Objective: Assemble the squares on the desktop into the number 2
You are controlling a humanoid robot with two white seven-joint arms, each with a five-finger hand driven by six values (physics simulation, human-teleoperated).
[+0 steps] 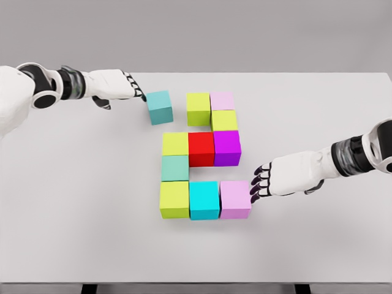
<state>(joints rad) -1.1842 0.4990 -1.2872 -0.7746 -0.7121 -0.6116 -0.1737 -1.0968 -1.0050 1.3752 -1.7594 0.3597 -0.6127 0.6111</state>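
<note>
A white table (pixel 73 202) carries coloured cubes mid-table shaping a 2 (pixel 202 159), its top-left teal cube (pixel 160 106) sitting slightly apart and askew. The left hand (pixel 119 87) touches that cube with fingers extended; the right hand (pixel 278 177), fingers loosely curled, touches the bottom-right lilac cube (pixel 235 199).

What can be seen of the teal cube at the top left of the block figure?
The teal cube is a plain, matte, solid-coloured block resting flat on the white table, turned slightly askew. It stands apart from the yellow-green cube to its right, leaving a gap in the figure's top row. The left hand has its fingertips at the cube's upper left edge, not wrapped around it.
</note>
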